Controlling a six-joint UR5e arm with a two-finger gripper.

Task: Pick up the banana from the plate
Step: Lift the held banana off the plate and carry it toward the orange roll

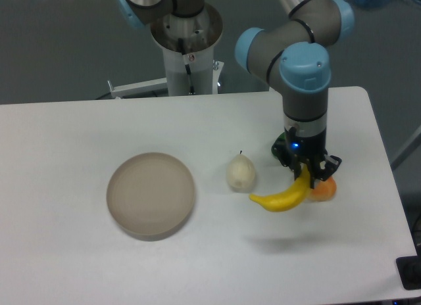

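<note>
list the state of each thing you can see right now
banana: held by one end in the gripper, lifted off the table
gripper: shut on the banana
plate: empty, flat on the table
pear: lying on its side on the table
green pepper: mostly hidden behind the arm
orange fruit: on the table, partly hidden by the gripper
</note>
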